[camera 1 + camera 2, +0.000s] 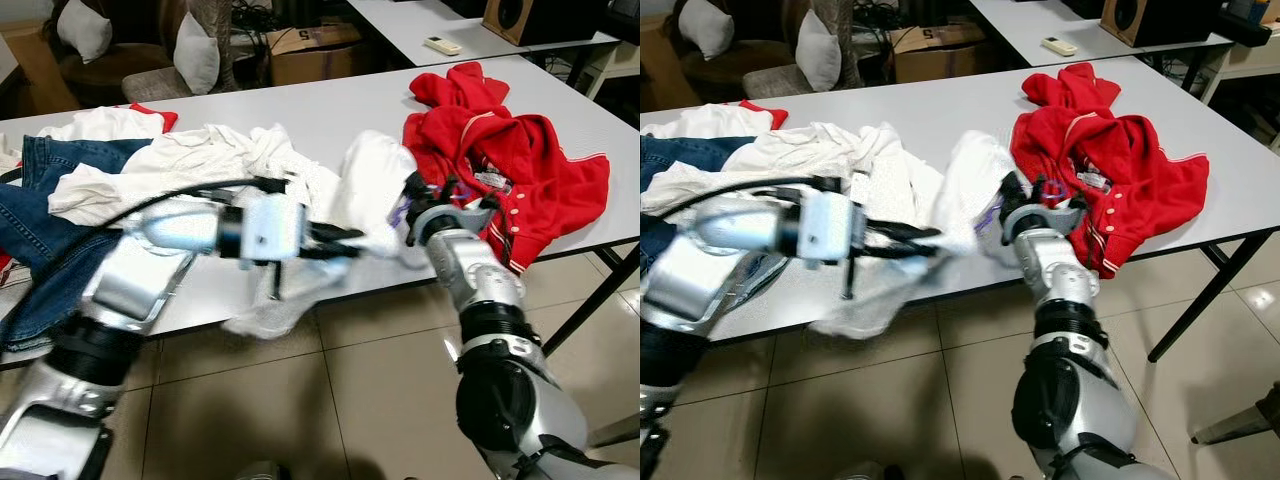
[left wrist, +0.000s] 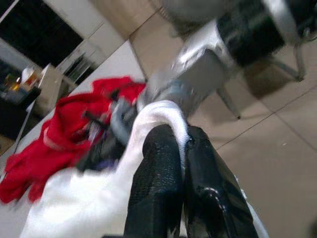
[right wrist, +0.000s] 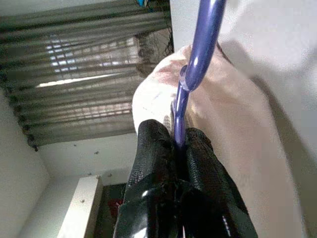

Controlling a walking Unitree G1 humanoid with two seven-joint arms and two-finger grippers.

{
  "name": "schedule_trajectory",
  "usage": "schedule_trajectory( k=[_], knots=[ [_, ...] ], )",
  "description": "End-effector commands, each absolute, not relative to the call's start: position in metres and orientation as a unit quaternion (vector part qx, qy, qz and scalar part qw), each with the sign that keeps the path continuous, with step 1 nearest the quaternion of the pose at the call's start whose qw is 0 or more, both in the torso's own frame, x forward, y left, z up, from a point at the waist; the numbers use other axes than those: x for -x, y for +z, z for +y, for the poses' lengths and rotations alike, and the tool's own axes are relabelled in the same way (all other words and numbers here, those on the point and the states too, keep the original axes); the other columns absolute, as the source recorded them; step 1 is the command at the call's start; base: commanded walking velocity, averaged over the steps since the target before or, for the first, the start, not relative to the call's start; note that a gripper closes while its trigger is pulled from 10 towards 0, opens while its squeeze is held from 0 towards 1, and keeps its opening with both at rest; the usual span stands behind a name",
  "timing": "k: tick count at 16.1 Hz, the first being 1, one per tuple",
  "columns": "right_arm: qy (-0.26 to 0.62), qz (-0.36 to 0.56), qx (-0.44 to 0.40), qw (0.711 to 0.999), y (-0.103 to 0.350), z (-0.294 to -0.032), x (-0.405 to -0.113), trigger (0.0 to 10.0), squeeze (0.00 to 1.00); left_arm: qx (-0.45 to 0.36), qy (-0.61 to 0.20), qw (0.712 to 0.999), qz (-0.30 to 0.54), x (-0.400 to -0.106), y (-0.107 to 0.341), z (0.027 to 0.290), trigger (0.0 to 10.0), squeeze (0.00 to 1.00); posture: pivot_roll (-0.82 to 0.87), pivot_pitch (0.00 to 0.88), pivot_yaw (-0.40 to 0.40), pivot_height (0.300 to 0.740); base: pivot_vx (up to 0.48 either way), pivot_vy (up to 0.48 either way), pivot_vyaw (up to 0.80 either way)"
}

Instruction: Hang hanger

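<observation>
A white garment [image 1: 372, 190] lies bunched over the front edge of the white table [image 1: 330, 105], partly hanging off it. My left gripper [image 1: 345, 245] reaches in from the left and is shut on a fold of that white cloth [image 2: 163, 111]. My right gripper [image 1: 410, 205] comes up from below the table edge and is shut on a purple plastic hanger [image 3: 198, 54], whose bar runs up in front of the white cloth. Most of the hanger is hidden from my head views; a sliver of purple [image 1: 990, 213] shows by the right wrist.
A red jacket [image 1: 500, 150] is heaped on the table's right part. More white clothes [image 1: 190, 160] and blue jeans [image 1: 40, 200] cover the left part. Chairs and a cardboard box [image 1: 310, 50] stand behind the table. Tiled floor [image 1: 380, 390] lies below.
</observation>
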State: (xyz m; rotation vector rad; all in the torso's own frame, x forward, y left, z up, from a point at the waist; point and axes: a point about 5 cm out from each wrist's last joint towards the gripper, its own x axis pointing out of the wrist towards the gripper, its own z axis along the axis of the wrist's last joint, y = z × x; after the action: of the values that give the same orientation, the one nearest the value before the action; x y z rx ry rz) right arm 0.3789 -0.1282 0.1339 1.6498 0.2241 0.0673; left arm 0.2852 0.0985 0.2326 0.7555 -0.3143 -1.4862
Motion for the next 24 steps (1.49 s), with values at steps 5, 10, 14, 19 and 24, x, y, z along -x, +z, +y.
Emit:
schedule_trajectory(
  k=[5,10,14,19,24],
  knots=[
    [0.062,0.093,-0.745,0.657,0.153,-0.107,-0.386,10.0,0.00,-0.348,-0.708,0.601,-0.128,-0.270,0.213,0.073,0.0,0.00,-0.01,0.000,0.109,0.740,0.000,0.000,0.00],
    [0.070,0.070,-0.754,0.650,0.165,-0.116,-0.391,10.0,0.00,-0.353,-0.688,0.630,-0.074,-0.276,0.181,0.073,0.0,0.00,-0.01,0.000,0.098,0.740,0.000,0.000,0.00],
    [0.078,0.046,-0.719,0.689,0.171,-0.123,-0.391,10.0,0.00,-0.345,-0.677,0.650,-0.019,-0.279,0.165,0.089,10.0,1.00,-0.02,0.000,0.095,0.740,0.000,0.000,0.00],
    [0.070,0.036,-0.659,0.748,0.174,-0.133,-0.393,10.0,0.00,-0.203,-0.684,0.700,0.014,-0.265,0.161,0.103,10.0,1.00,-0.03,0.000,0.085,0.740,0.000,0.000,0.00],
    [0.165,0.015,-0.606,0.778,0.187,-0.139,-0.375,10.0,0.00,-0.042,-0.480,0.873,0.073,-0.273,0.146,0.182,10.0,1.00,-0.03,0.000,0.052,0.740,0.000,0.000,0.48]
  ],
)
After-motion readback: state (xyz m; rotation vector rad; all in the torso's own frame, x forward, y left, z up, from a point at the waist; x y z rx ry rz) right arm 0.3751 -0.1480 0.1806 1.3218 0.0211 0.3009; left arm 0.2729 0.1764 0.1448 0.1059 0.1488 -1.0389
